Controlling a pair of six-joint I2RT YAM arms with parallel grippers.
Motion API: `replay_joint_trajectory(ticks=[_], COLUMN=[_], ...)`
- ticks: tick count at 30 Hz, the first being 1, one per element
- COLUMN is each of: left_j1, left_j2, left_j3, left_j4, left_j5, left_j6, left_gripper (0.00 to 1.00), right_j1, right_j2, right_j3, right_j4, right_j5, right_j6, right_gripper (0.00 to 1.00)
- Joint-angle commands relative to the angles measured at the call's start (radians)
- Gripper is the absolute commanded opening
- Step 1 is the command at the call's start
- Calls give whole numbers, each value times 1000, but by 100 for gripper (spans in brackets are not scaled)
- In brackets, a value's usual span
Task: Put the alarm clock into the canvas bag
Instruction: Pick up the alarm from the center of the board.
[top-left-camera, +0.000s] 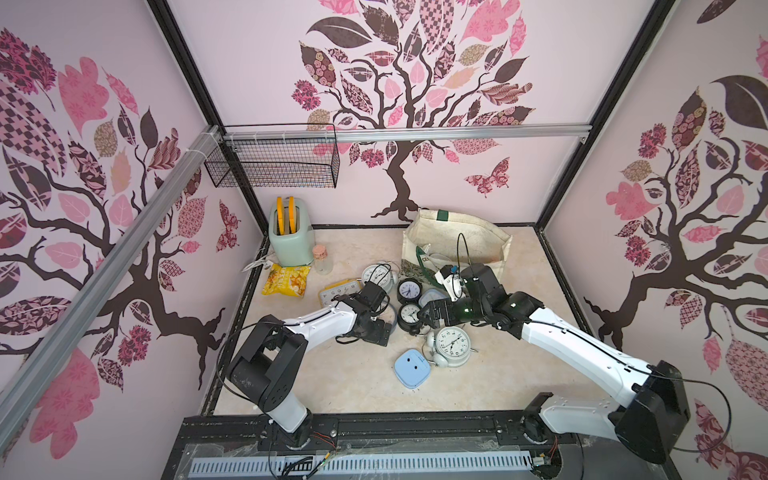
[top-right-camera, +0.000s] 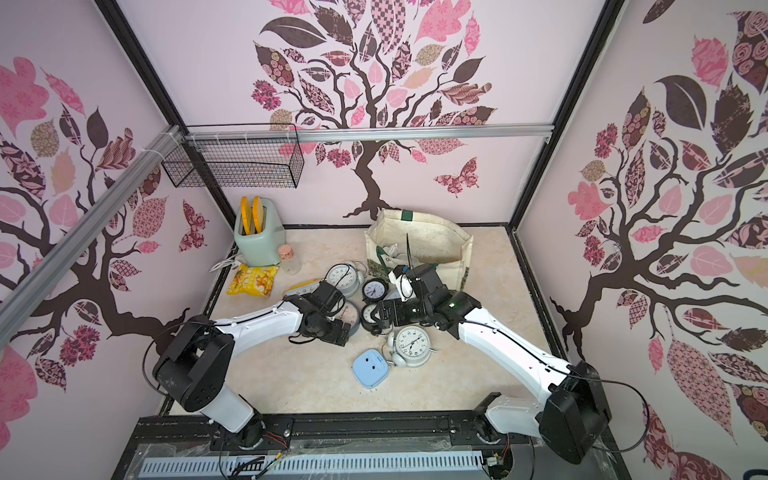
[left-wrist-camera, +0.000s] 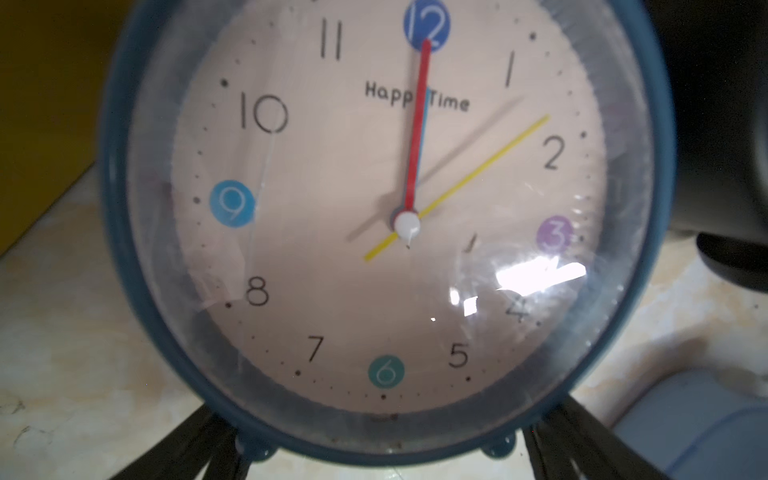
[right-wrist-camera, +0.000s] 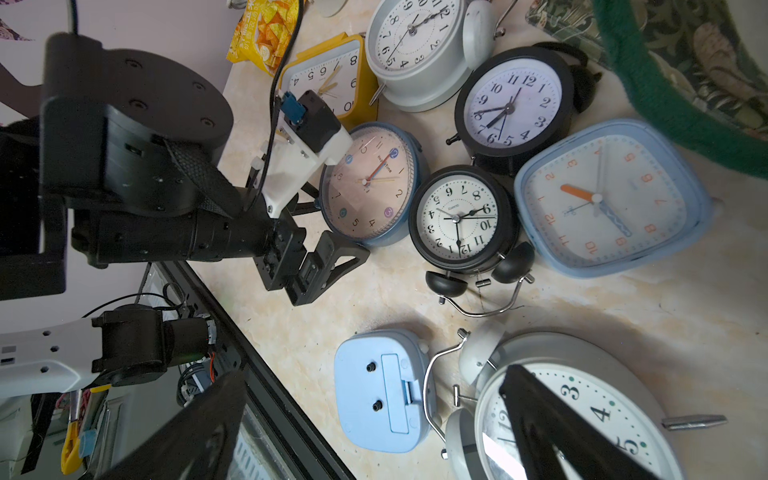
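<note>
Pink walls with tree decals enclose a marbled tabletop (top-left-camera: 519, 353) with a crowd of clocks at its centre. The canvas bag (top-left-camera: 465, 232) sits at the rear right. Its mouth is open but slumped, and a green strap (right-wrist-camera: 648, 83) lies across the near edge. The clock being approached appears to be the blue-rimmed clock (left-wrist-camera: 386, 216), which is in the cluster, well apart from the bag.

Hazards noted:
- The fingers sit low on a round, glossy rim near the feet, so the clock may slip or swing when lifted.
- A black twin-bell clock (right-wrist-camera: 461, 218) lies hard against it and could be dragged along.
- The right arm stands between this clock and the bag, so a direct carry risks a collision.
- The sagging mouth or the strap could catch the clock on entry.

End effectors:
- The left gripper (right-wrist-camera: 324, 232) is spread wide, with one finger on each side of the clock's lower rim. Contact cannot be confirmed, and nothing is lifted.
- The right gripper (top-left-camera: 434, 314) is fully spread and empty, hanging above the clocks near a white twin-bell clock (top-left-camera: 451, 343).
</note>
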Motion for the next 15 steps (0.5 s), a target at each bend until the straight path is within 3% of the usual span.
replay_joint_trajectory(ticks=[1, 9, 15], left_j1=[-1, -7, -38], left_j2=[27, 16, -88], left_j3=[34, 21, -6], left_j4=[54, 53, 38], left_j5=[-29, -48, -95], left_j6=[-36, -78, -122], left_gripper=[94, 86, 82], right_j1=[-3, -2, -3], right_j2=[9, 17, 26], right_j3=[-13, -13, -1], right_j4=[3, 8, 14], right_j5=[-16, -6, 18], right_j6=[-12, -12, -1], right_gripper=[100, 100, 100])
